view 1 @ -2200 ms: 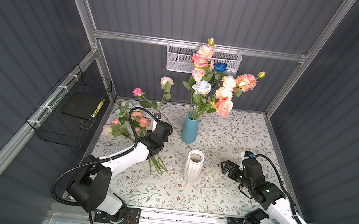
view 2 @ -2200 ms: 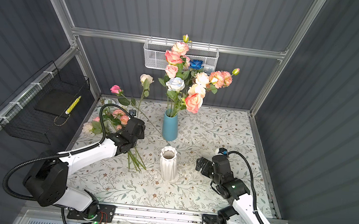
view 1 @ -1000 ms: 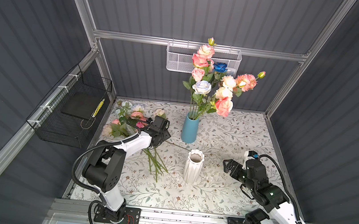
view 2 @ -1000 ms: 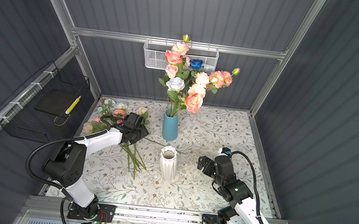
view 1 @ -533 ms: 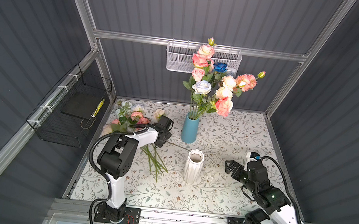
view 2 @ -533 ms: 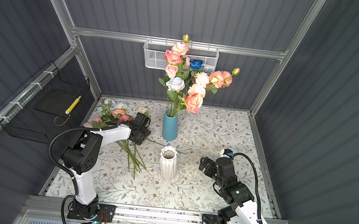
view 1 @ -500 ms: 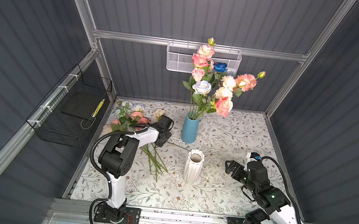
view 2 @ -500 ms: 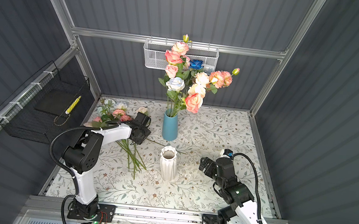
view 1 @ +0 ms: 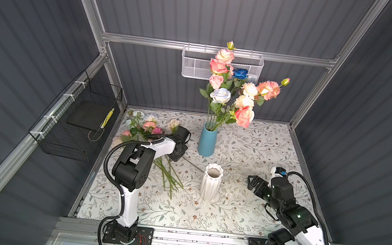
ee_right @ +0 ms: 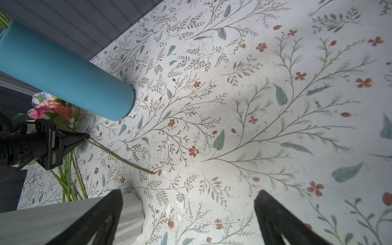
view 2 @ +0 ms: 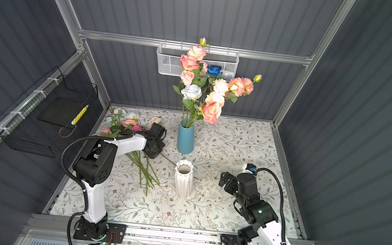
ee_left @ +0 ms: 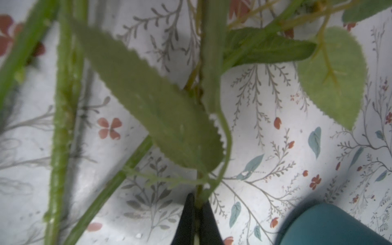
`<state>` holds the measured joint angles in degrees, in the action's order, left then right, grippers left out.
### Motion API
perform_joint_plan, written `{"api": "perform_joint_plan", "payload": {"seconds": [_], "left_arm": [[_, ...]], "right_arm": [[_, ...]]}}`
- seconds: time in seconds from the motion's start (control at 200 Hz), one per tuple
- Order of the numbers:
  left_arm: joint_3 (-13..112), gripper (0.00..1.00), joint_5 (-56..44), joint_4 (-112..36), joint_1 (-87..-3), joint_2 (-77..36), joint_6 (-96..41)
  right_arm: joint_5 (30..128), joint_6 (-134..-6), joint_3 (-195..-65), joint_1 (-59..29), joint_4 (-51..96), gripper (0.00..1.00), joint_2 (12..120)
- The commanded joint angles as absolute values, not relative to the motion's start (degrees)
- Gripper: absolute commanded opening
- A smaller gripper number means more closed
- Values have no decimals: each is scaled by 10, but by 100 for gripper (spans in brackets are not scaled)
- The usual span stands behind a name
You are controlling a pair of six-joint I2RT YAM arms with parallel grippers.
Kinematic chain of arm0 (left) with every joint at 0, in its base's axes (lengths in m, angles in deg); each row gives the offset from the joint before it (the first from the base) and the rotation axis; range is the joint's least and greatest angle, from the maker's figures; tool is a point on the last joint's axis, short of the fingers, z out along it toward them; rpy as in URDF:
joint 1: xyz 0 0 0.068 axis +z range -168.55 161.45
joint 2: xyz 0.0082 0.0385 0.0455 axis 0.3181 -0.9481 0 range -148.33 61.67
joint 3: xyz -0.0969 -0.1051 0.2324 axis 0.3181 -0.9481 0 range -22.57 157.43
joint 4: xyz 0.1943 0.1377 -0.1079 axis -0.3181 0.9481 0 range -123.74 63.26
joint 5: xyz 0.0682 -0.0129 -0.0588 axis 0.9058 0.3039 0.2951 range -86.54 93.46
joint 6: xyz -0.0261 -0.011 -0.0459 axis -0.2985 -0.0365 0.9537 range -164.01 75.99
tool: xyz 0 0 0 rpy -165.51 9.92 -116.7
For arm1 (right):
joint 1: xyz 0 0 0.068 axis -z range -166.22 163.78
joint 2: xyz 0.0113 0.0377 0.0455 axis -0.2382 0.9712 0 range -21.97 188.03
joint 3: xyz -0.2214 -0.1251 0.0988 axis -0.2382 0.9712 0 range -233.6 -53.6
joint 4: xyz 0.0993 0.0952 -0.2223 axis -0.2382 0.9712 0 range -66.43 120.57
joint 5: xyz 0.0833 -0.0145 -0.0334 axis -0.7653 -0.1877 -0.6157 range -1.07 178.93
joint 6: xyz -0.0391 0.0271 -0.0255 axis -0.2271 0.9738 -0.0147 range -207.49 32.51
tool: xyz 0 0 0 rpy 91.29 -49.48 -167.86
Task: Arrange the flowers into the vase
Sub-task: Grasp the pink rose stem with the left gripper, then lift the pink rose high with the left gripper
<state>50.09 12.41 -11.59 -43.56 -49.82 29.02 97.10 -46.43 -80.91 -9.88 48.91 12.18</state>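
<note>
1. Seen only as two dark tips of the left hand (ee_left: 196, 214) at the wrist view's edge, pinched on a thin stem (ee_left: 199, 196); in both top views tucked beneath its own wrist.
2. Blurred by closeness in that wrist view: leaves (ee_left: 152, 101); blue vase (ee_left: 326, 224) cropped to a corner.
3. Cropped in the right wrist view: right hand (ee_right: 189, 193), white vase (ee_right: 63, 220), blue vase's mouth.
4. Half covered by the left arm (view 1: 161, 147) in both top views: loose flowers (view 1: 150, 125) on the table (view 1: 242, 210).
5. Cut by the lower edge there: right arm (view 1: 308, 233).
</note>
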Motion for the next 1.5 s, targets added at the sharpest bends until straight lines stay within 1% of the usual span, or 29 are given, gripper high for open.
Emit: {"api": "perform_joint_plan", "payload": {"seconds": [0.0, 0.09, 0.24, 0.435, 0.745, 0.825, 0.98, 1.166, 1.251, 1.376, 1.491], "left_arm": [[477, 0, 139, -116, -432, -443, 278], [451, 0, 141, -136, -431, -401, 292], [394, 0, 136, -214, -432, -316, 337], [409, 0, 104, -239, -432, -237, 334], [422, 0, 111, -224, -435, -60, 276], [452, 0, 94, -218, -435, -28, 233], [541, 0, 34, -150, -436, -2, 103], [676, 0, -39, -63, -435, -25, -82], [732, 0, -70, -34, -436, -43, -143], [767, 0, -120, -41, -436, -54, -190], [748, 0, -127, -63, -443, -54, -213]], "right_arm": [[978, -470, -802, -96, 498, 99, 116], [976, -469, -802, -96, 496, 99, 116], [974, -468, -805, -95, 499, 99, 113], [978, -467, -808, -95, 512, 99, 102], [978, -466, -811, -95, 515, 99, 89], [979, -467, -814, -95, 517, 99, 91], [980, -465, -816, -95, 521, 99, 86], [972, -461, -819, -95, 512, 99, 94], [967, -460, -824, -95, 512, 99, 102], [966, -460, -830, -95, 516, 99, 105], [970, -459, -833, -95, 520, 99, 99]]}}
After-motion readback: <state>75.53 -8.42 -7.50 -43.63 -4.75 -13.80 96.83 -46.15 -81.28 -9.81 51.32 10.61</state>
